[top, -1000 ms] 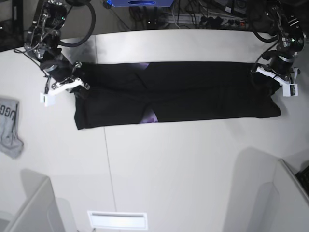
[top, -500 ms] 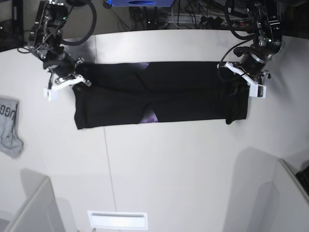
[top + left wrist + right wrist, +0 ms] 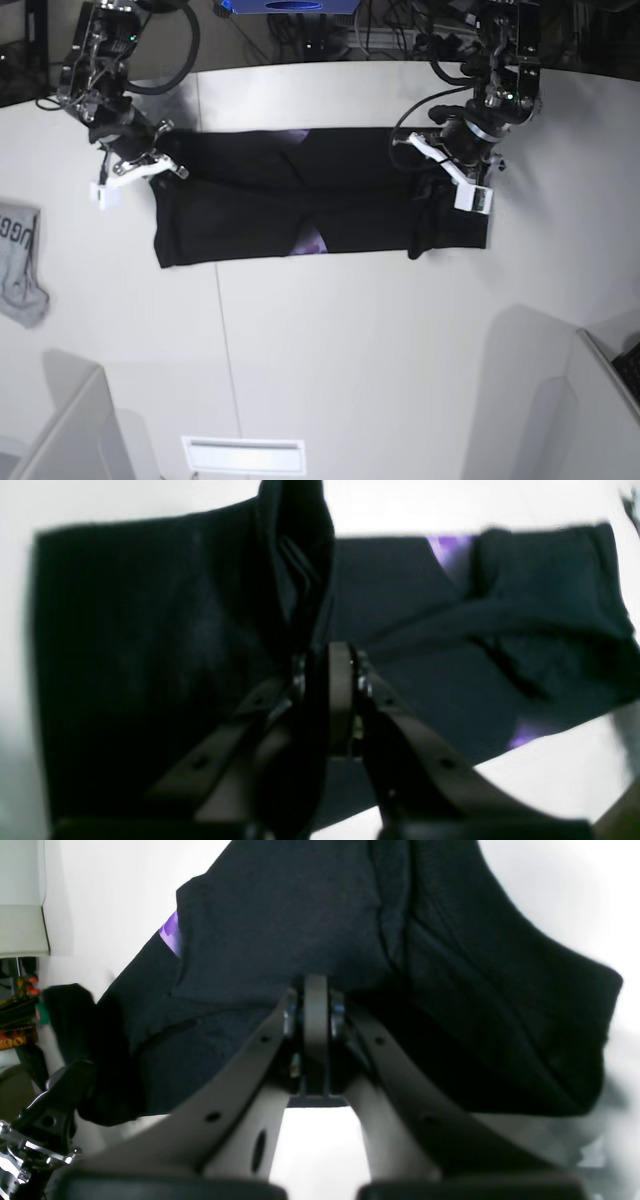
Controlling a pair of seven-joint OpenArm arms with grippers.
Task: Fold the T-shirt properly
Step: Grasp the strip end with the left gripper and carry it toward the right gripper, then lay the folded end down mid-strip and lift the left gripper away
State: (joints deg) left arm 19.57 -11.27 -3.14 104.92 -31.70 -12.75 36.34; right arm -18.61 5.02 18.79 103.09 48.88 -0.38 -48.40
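Left gripper (image 3: 462,172) first: its pale fingers are clenched on a pinch of the large plain black short-sleeved cloth T-shirt (image 3: 300,200), and in the left wrist view the gripper (image 3: 327,665) has a ridge of dark fabric rising straight up out of its tips. That end of the shirt is lifted and doubled over, so a short flap hangs down just below the gripper while the rest runs away flat across the white surface (image 3: 350,340). Over on the other arm, the right gripper (image 3: 140,168) is pinched tight on the opposite end of the shirt, right at its upper corner; the right wrist view shows that gripper (image 3: 315,995) with its fingers closed together and black cloth bunched against the tips. Between the two grippers the T-shirt lies as a long horizontal band, with small slivers of purple print (image 3: 312,240) peeking from the folds near the middle. The shirt's lower edge at the right gripper's side rests flat on the surface. Well apart, at the surface's far edge beyond the right arm, sits a small grey garment with lettering (image 3: 20,262)
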